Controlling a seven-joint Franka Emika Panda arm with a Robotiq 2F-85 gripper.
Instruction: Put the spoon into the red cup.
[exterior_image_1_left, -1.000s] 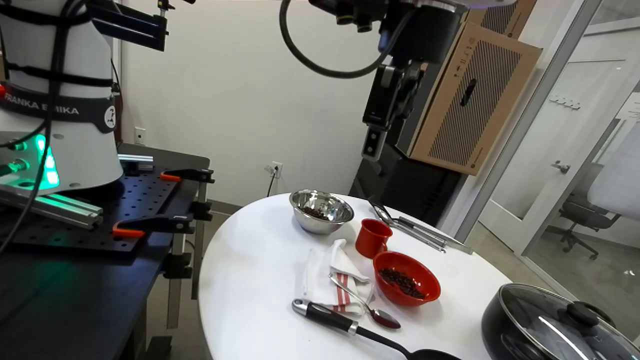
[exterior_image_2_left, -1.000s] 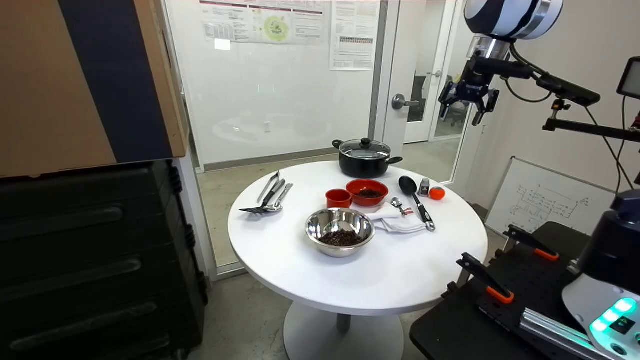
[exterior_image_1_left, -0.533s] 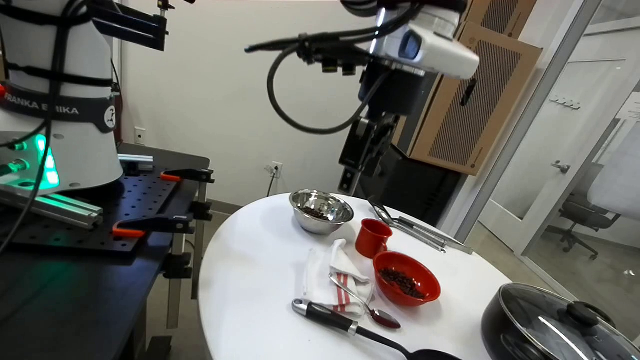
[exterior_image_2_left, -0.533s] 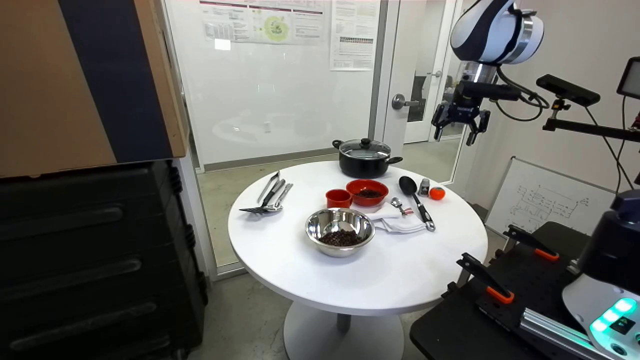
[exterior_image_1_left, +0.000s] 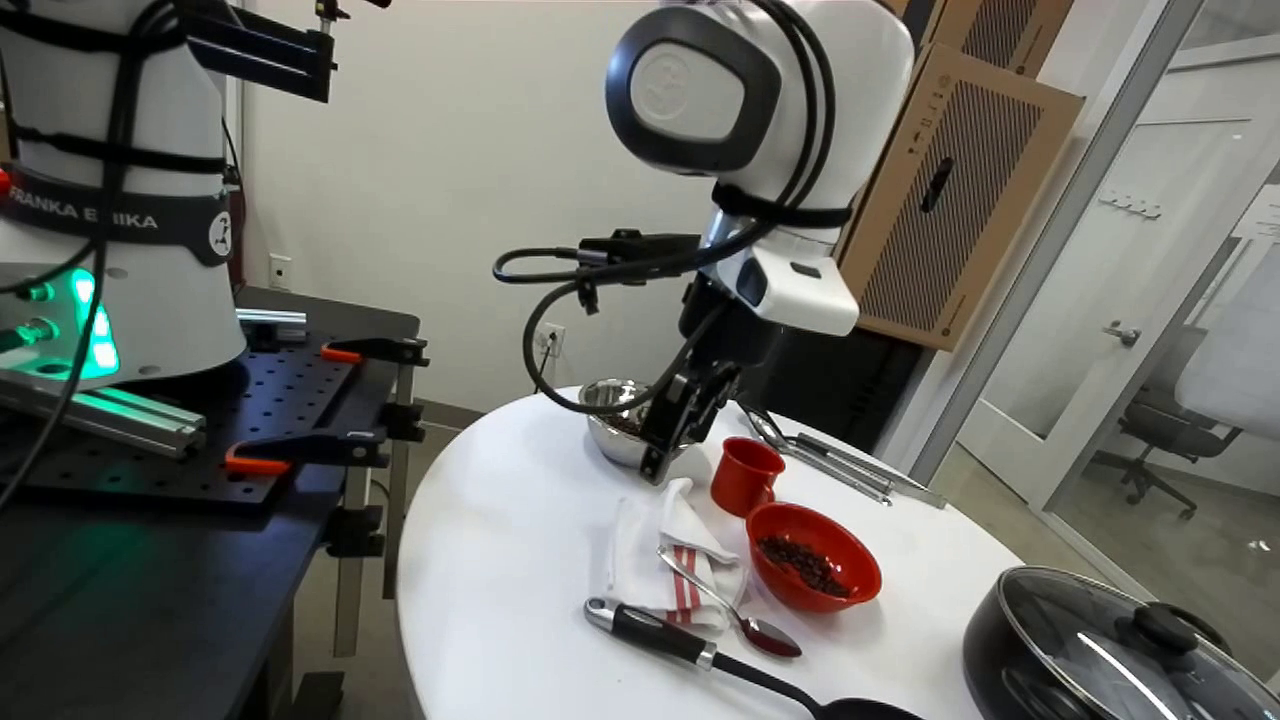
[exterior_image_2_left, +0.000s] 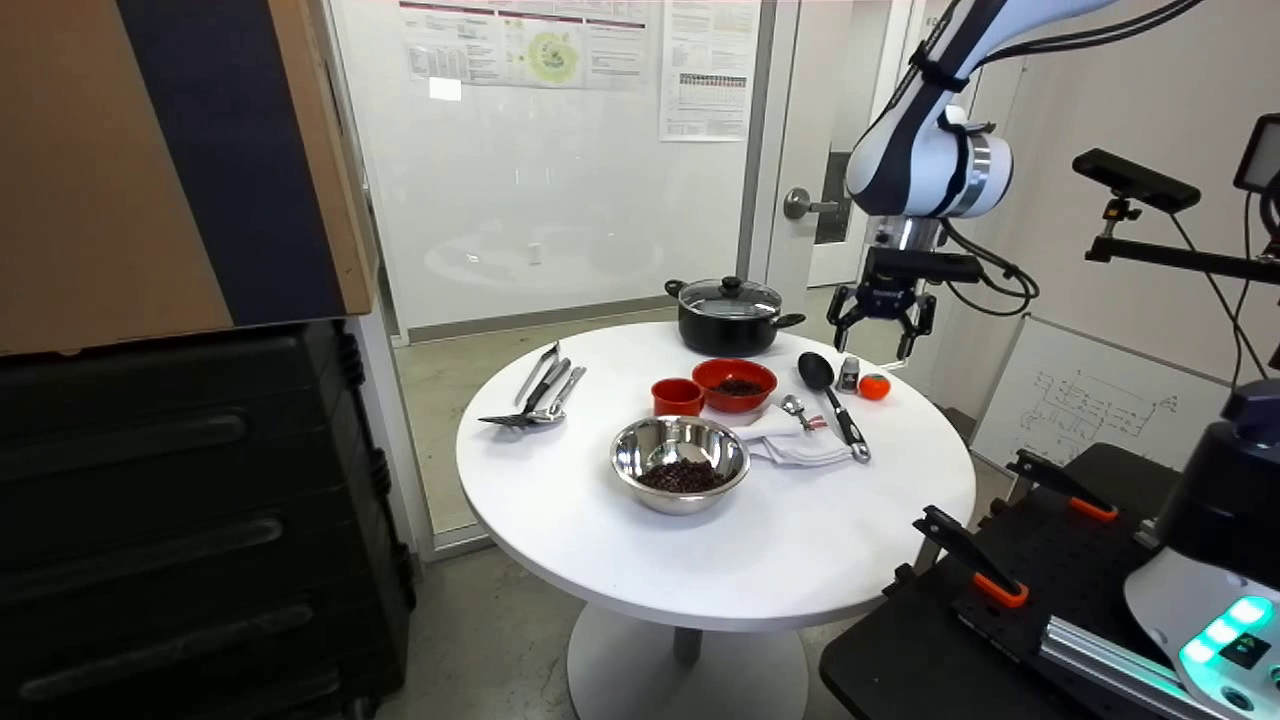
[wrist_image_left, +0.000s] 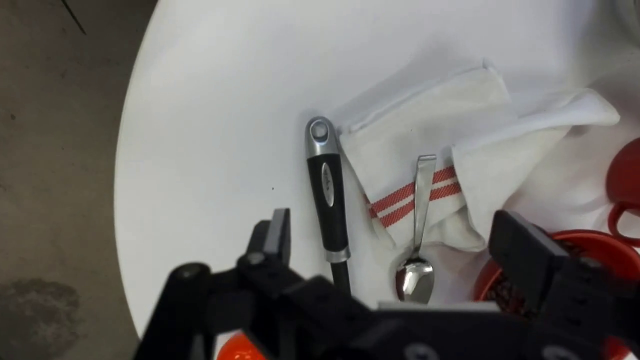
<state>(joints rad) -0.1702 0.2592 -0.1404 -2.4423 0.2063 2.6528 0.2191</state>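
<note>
The silver spoon lies on the table, its handle across a white towel with red stripes; it also shows in an exterior view and the wrist view. The small red cup stands upright between the metal bowl and the red bowl; it also shows in an exterior view and, cut off, at the wrist view's right edge. My gripper is open and empty above the table. In the wrist view the spoon lies between its fingers. It also shows in an exterior view.
A black-handled ladle lies beside the towel. The red bowl and metal bowl hold dark beans. A lidded pot, shaker, tomato and several utensils are on the table.
The arm and gripper have come down toward the table, moving left in both exterior views. The gripper stays open. The objects on the table have not moved.
</note>
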